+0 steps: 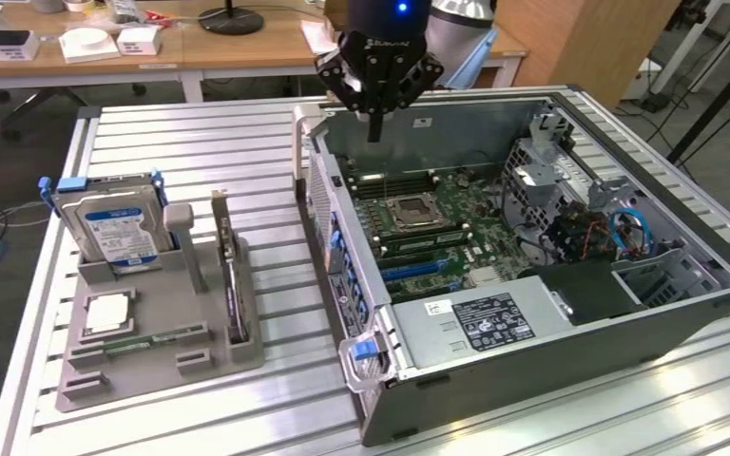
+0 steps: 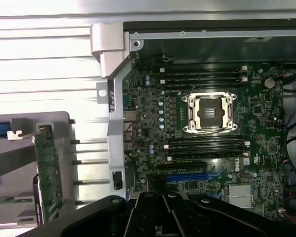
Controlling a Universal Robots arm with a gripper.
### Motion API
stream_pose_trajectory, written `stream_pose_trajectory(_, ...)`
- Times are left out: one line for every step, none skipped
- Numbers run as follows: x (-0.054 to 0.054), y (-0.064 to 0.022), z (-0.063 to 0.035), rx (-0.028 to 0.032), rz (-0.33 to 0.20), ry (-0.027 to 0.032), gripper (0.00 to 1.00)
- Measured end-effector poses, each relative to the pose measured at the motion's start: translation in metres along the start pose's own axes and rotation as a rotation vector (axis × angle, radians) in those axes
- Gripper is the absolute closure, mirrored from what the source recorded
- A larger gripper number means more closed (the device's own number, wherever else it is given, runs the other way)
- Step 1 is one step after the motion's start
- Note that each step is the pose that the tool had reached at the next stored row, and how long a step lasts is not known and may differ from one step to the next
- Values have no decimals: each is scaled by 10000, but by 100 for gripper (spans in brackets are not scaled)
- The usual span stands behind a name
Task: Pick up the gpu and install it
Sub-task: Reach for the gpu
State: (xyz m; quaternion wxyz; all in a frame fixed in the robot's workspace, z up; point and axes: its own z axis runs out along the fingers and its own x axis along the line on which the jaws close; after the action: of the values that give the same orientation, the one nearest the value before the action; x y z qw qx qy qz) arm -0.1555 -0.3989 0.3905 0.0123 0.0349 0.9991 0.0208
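Dark green board with a pale metal end bracket, the gpu [image 1: 231, 285] stands on edge in a slot of the grey holder [image 1: 149, 359], just beside the silver hard drive [image 1: 118, 228] and well apart from the open computer case [image 1: 568, 366]. The gripper [image 1: 375, 122] hangs over the case's far corner with its fingers pressed together, holding nothing.

A clean pick would likely need the fingers parted, squared to the card's thin top edge, then a straight lift so the board does not bind in its slot.

The exterior view gives the whole layout and the fingers' state. The wrist view gives the card's component face [image 2: 47, 168] and the motherboard's blue expansion slot [image 2: 187, 176] up close.
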Motion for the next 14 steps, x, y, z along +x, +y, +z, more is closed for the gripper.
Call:
stream_pose_trajectory(14,-1,0,0,1,0,89)
stream_pose_trajectory(30,-2,1,0,1,0,89)
stream_pose_trajectory(48,-3,1,1,1,0,89)
stream_pose_trajectory(64,-4,1,1,1,0,89)
stream_pose_trajectory(75,-5,1,0,1,0,89)
stream_pose_trajectory(88,-6,1,1,1,1,89)
stream_pose_trajectory(108,-8,1,2,0,1,89)
stream_pose_trajectory(125,-9,2,2,0,1,89)
stream_pose_trajectory(139,-10,2,0,0,0,89)
stream_pose_trajectory(149,-11,2,0,0,0,89)
stream_pose_trajectory(161,-11,3,1,0,0,89)
stream_pose_trajectory(173,-12,3,1,0,0,89)
stream_pose_trajectory(184,-13,3,1,1,1,89)
stream_pose_trajectory(198,-14,3,1,0,0,89)
